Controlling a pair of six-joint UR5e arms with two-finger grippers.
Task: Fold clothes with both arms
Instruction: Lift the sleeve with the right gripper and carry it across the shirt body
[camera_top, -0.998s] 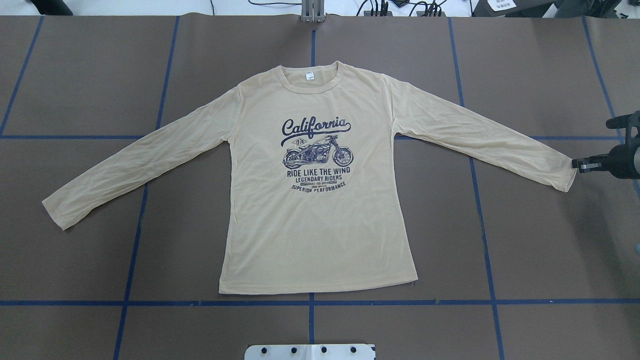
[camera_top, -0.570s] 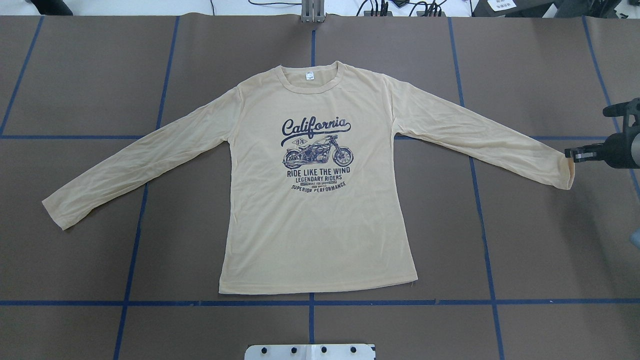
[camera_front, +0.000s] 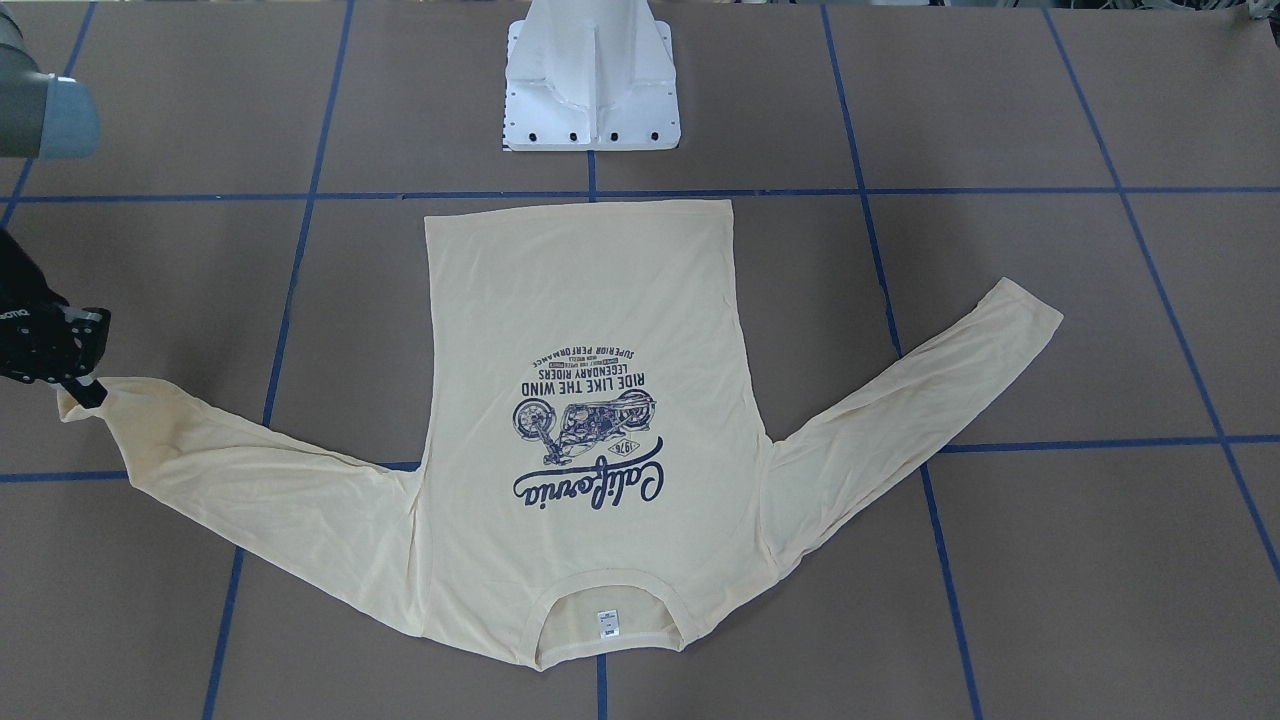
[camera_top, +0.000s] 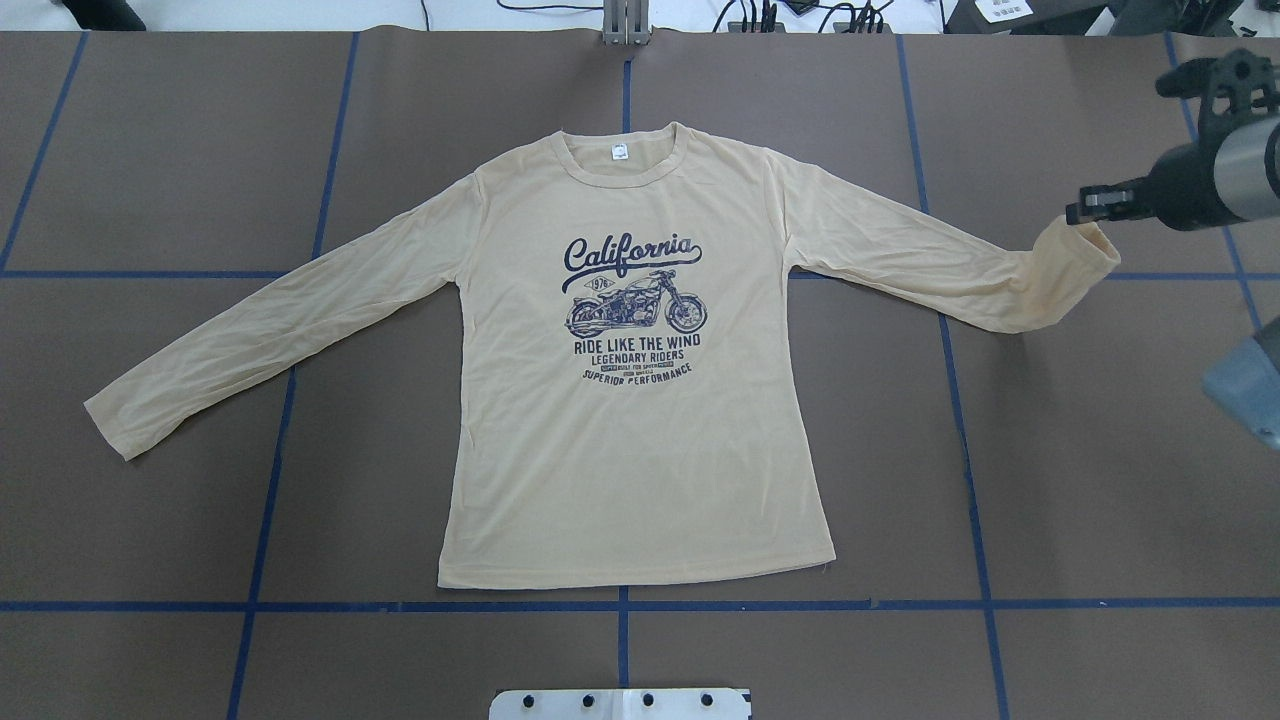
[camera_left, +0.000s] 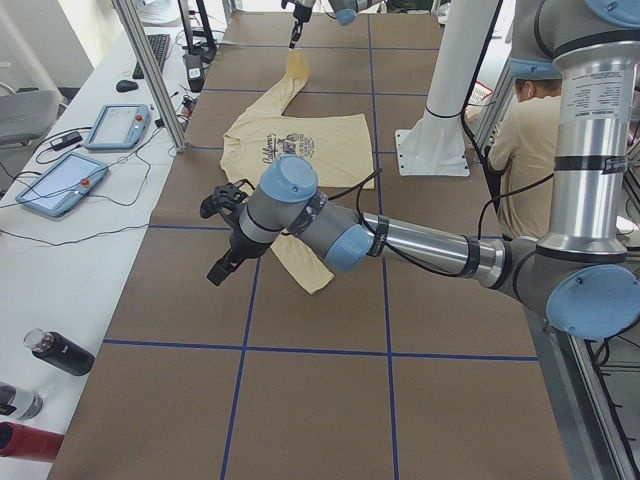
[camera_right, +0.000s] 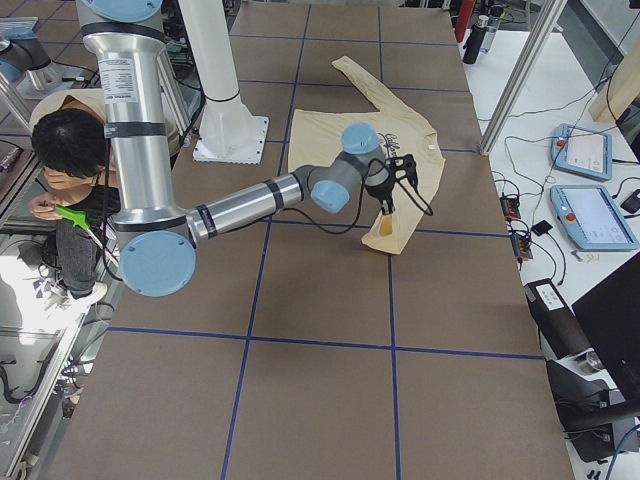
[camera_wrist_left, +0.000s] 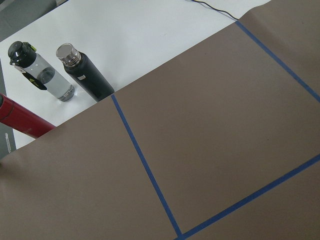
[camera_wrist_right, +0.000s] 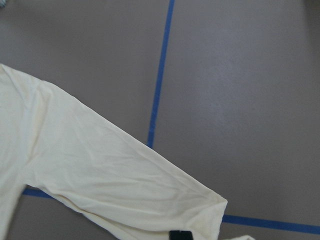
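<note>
So the shirt (camera_top: 640, 450) is lying flat and print-up in the middle of the table (camera_top: 1100, 480). The hem is toward the robot's edge and the collar, with its little white label (camera_top: 621, 152), is toward the far edge. The body looks pretty smooth, and the hem sits just short of the blue tape line (camera_top: 800, 604) that runs along the robot's side.

The left sleeve (camera_top: 270, 330) is stretched out flat toward the left end of the table, angled back a bit toward the robot's edge. Nothing is touching it.

The right sleeve (camera_top: 930, 265) runs out toward the right end. The right gripper (camera_top: 1078, 212) has its jaws pinched together on the cuff (camera_top: 1098, 252) and holds it up off the table. From the right-end camera you can see the end of the sleeve hanging down from the fingers, while the rest of the sleeve stays on the surface. The wrist cam on that arm shows one black fingertip (camera_wrist_right: 181, 235) right at the cuff's edge.

The left gripper (camera_left: 216, 274) only shows up from the left-end camera. It hangs in the air over the left end of the table, clear of the shirt. Can't tell whether its jaws are wide or narrow from there. Its wrist cam just sees bare table, tape lines, and a few bottles (camera_wrist_left: 85, 75) standing past the edge.
</note>
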